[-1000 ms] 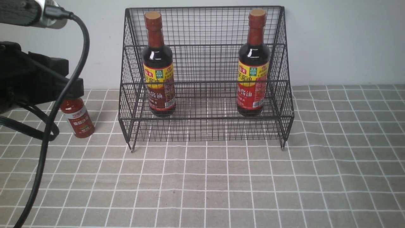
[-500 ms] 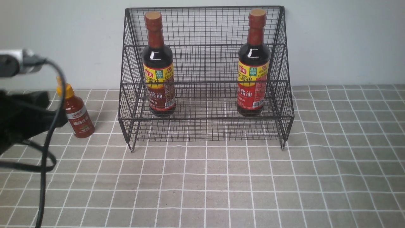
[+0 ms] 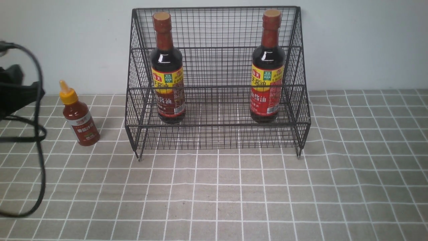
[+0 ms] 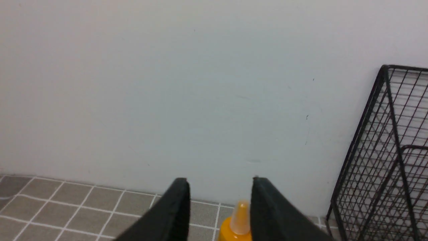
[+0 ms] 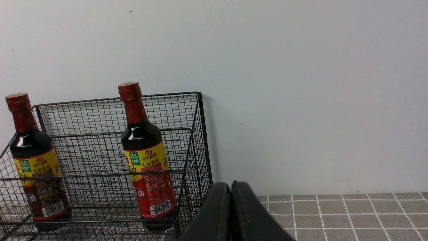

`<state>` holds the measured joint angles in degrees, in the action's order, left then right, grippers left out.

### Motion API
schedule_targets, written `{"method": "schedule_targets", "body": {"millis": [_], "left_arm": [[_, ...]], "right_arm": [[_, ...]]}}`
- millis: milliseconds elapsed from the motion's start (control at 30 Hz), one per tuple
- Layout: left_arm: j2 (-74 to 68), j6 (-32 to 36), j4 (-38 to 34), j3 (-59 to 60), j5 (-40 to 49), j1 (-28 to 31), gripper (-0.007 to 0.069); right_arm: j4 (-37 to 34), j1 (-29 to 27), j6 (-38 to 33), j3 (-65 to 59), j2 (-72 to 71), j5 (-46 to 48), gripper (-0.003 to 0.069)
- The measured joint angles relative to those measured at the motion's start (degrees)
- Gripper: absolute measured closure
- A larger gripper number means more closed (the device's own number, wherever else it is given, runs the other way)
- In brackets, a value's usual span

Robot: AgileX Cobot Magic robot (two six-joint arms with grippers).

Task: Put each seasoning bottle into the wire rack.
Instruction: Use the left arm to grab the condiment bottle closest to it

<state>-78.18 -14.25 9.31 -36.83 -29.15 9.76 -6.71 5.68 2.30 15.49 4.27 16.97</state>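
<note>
Your left tool (image 4: pixel 219 182) has its fingers spread apart; your right tool (image 5: pixel 230 187) has its fingers pressed together. Your left arm (image 3: pixel 11 92) sits far left.

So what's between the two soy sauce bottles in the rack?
Nothing. In the front view, only bare rack mesh lies between the left bottle and the right bottle.

Left arm: a matte black, blocky housing (image 3: pixel 10 90) shows at the edge of the front view, its outline soft and details too dark to read. A thick black round cable (image 3: pixel 40 157) with a smooth sheath runs off it in long curves.

Left gripper (image 4: pixel 219 183): two black wedge-shaped fingers (image 4: pixel 170 214), narrow at the tips, with finely ribbed inner faces.

Right gripper (image 5: pixel 230 184): two black fingers (image 5: pixel 214 217) with rounded tips, smooth with a faint sheen.
</note>
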Motion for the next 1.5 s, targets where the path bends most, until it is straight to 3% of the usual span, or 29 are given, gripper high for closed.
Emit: {"method": "schedule_targets", "body": {"millis": [33,67,200,267,1000,1100,1267,1500], "left_arm": [[-0.36,0.00,0.00,-0.20,0.00,0.00,0.0315],[-3.17,0.00,0.32,-1.82,-0.05,0.00,0.0241],[-9.50,0.00,0.52,-5.67,-0.05,0.00,0.0106],[-12.79,0.00,0.52,-7.76,-0.20,-0.05,0.0066],[-28.28,-1.07,4.12,-13.02,-9.50,-0.17,0.0040],[-29.27,-3.61,5.46,-13.02,-10.82,-0.17,0.0078],[-29.51,-4.69,8.56,-13.02,-10.97,-0.24,0.0370],[-28.15,-6.28,9.69,-13.02,-8.69,-0.29,0.0365]], "right_arm": [[0.00,0.00,0.00,-0.05,0.00,0.00,0.0671],[0.00,0.00,0.00,-0.05,0.00,0.00,0.0671],[0.00,0.00,0.00,-0.05,0.00,0.00,0.0671],[0.00,0.00,0.00,-0.05,0.00,0.00,0.0671],[-0.04,0.00,0.00,-0.05,0.00,0.00,0.0671],[-0.04,0.00,0.00,-0.05,0.00,0.00,0.0671],[-0.04,0.00,0.00,-0.05,0.00,0.00,0.0671],[-0.04,0.00,0.00,-0.05,0.00,0.00,0.0671]]}}
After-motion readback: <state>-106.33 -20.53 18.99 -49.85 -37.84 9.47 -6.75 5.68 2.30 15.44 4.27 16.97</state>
